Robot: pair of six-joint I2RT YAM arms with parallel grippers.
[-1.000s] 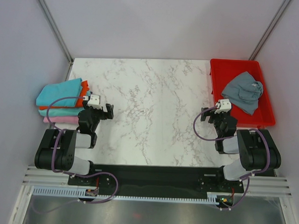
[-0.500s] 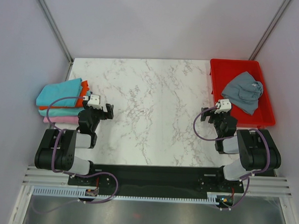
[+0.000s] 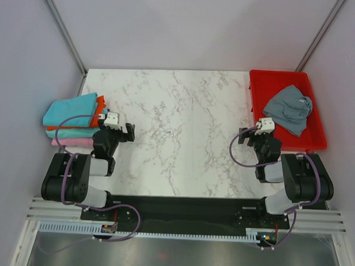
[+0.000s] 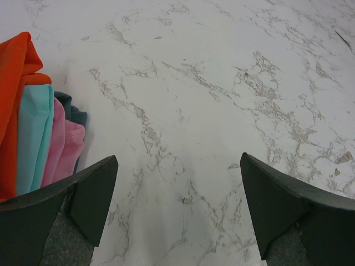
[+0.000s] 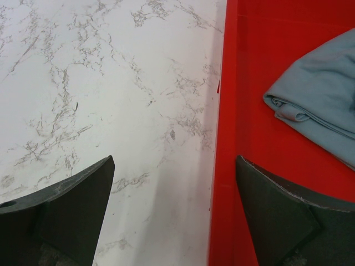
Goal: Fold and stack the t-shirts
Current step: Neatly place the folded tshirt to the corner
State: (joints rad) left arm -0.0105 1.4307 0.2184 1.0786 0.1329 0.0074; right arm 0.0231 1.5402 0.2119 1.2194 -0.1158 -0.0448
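At the far right corner of the tabletop [image 3: 184, 121], a crumpled slate-grey t-shirt [image 3: 289, 108] lies in the red tray [image 3: 274, 81] — the one garment not yet folded. It looks light, limp and easily bunched, so it should sag from any single hold. A pinch on a free edge, such as the folded hem toward the tray's left wall, or on both shoulders, would likely serve better than a grab at the heaped middle. Against the left edge of the tabletop sits a folded stack [image 3: 72, 119] of five shirts: turquoise [image 3: 69, 112] on top, then orange-red [image 3: 95, 119], teal [image 3: 68, 133], pink and dark grey-blue. That makes six t-shirts in all, one loose and five stacked, plus one tray. Both arms rest near the front edge — the left end effector [image 3: 129, 132] just beside the stack, the right end effector [image 3: 242, 136] just beside the tray, each with its fingers spread wide and holding nothing.
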